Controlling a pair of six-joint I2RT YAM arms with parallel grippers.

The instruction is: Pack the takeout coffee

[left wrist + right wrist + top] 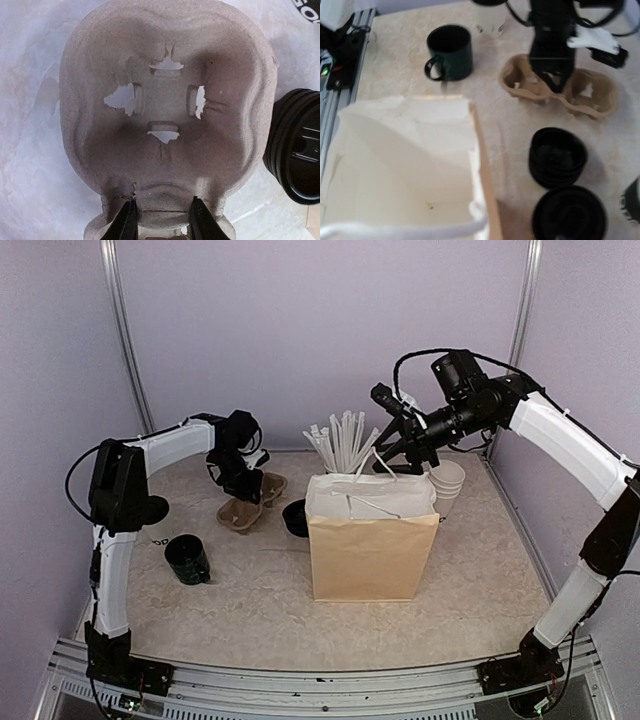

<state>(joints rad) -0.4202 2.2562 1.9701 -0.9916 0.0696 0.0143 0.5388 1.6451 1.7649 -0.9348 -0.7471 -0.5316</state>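
L gripper (162,226) clamped on pulp cup carrier (165,115); takeout coffee (490,21) not yet in it.
L fingers (126,225) straddle and pinch the carrier's ridge btwn its two wells, tips down on either side. Takeout coffee, a white cup w/ black lettering low on its wall, stands upright near the carrier but apart from it, w/ a dark green mug (449,52) beside it. On the carrier's opposite side, just beside it, lie black lids (557,157). Past those stands a paper bag (365,555), mouth open. R gripper (392,455) is at the bag's raised white handle (372,468); its jaws are partly spread.
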